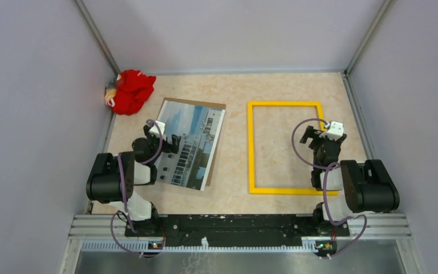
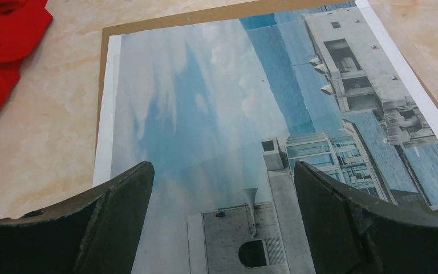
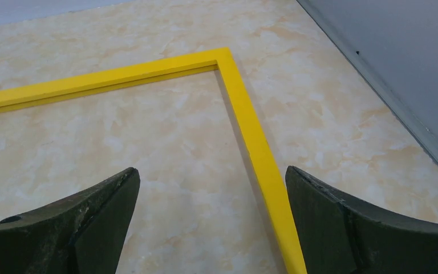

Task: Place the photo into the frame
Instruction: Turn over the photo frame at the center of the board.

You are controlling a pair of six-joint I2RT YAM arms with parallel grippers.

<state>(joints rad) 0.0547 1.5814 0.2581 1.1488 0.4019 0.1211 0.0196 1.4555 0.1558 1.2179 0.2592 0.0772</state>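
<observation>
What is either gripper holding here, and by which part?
Nothing. The left gripper is open above the photo, and the right gripper is open above the frame; neither grips anything.

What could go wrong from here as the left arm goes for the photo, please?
1. The photo lies flat on a brown backing board; the open left fingers could pinch both together or crease the thin paper.
2. The frame lies yellow side up with nothing holding it, the open right fingers over its right rail; sliding the photo in may nudge it askew.
</observation>
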